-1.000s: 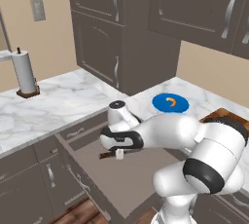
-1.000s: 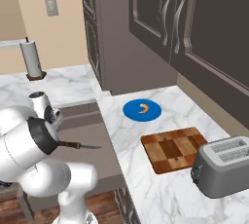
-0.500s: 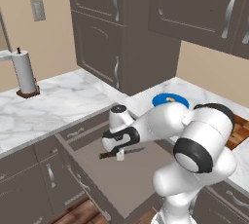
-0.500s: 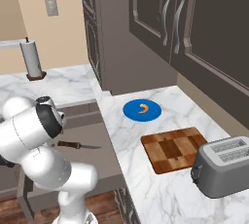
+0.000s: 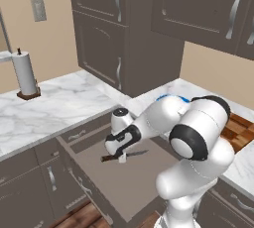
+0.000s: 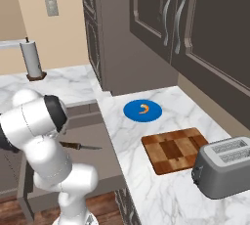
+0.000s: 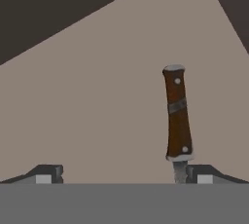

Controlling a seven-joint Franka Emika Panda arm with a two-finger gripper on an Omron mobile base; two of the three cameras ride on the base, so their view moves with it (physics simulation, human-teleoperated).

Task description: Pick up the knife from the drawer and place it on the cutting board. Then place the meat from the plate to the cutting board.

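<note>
Knife: flat on the floor of the open drawer, brown handle near one fingertip. Tool: spread wide, empty, low over it. Advice: shift sideways to centre the handle between the fingers before closing. Blade mostly cut off in the hand view.

you're looking at a home kitchen: dark grey-brown cabinets with curved silver handles hang above a white marble worktop that turns a corner. a toaster and a checkered cutting board sit on it, a paper towel roll stands by the beige wall, and wood flooring shows below.
</note>
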